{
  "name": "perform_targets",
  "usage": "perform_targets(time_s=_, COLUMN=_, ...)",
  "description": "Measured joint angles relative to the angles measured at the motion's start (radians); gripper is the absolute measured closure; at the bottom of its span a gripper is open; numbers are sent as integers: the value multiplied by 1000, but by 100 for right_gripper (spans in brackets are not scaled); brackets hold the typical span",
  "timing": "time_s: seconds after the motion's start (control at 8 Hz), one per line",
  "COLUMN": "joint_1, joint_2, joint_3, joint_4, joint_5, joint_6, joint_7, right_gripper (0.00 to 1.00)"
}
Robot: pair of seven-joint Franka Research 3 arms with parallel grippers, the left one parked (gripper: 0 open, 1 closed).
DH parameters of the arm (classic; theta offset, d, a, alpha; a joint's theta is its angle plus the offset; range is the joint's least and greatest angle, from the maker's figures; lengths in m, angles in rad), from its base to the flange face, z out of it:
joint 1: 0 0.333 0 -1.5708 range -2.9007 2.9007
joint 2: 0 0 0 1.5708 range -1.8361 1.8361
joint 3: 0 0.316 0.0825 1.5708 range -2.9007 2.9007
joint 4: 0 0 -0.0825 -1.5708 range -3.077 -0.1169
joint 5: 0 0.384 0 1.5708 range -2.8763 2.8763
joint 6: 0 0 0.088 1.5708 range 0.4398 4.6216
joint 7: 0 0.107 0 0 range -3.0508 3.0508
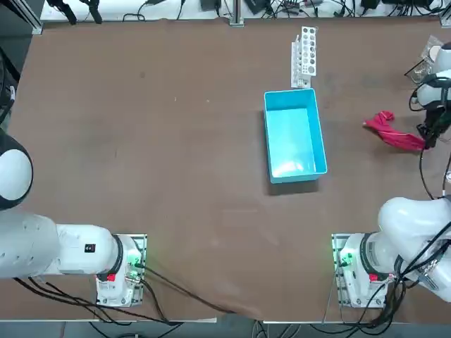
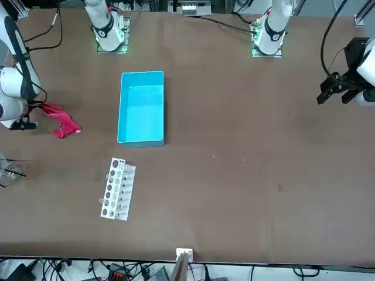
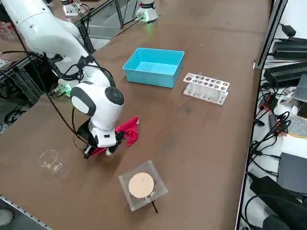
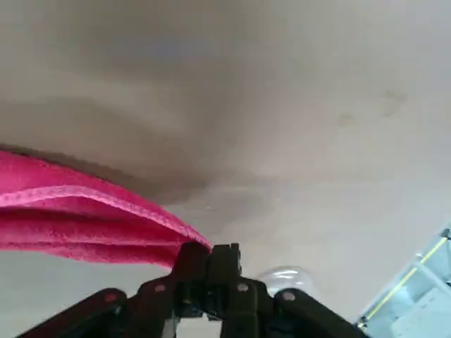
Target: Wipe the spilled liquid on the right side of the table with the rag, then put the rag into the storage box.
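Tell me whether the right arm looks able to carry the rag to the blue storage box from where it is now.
Probably yes. The right gripper is shut on the rag, and only bare table lies between it and the open storage box.

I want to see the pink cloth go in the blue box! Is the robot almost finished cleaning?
Not yet. The right tool is shut on one end of the rag, down at the table on the robot's right side, so the rag is in hand. No wet patch shows clearly, so I can't tell if the wiping is done. The storage box holds nothing: dropping the rag in is left.
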State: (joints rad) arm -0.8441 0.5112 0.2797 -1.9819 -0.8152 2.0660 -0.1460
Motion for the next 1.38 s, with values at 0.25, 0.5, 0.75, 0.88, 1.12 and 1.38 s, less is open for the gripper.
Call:
perform_targets(time_s=0.25, joint_1=-19, joint_2=15, joint_3=0, joint_4=69, joint_5=-64, joint_6=0, joint_7=-86, right_gripper=99)
perform_targets(time_s=0.5, joint_1=-35, joint_2=49, joint_3=0, joint_4=160, joint_5=-99, joint_6=0, joint_7=-149, right_gripper=99)
perform_targets(time_s=0.75, joint_1=-31, joint_2=71, joint_3=37, joint_4=245, joint_5=-3, joint_6=4, joint_7=-144, right_gripper=99)
perform_targets(time_s=0.88, joint_1=-14, joint_2=73, joint_3=67, joint_4=294, joint_5=94, joint_6=-8, joint_7=-136, right_gripper=99)
perform_targets(time_s=1.12, joint_1=102, joint_2=74, joint_3=89, joint_4=383, joint_5=252, joint_6=-116, joint_7=-9, right_gripper=99)
perform_targets(time_s=1.38, joint_1=232, joint_2=76, joint_3=95, joint_4=411, joint_5=341, joint_6=-191, joint_7=197, right_gripper=99)
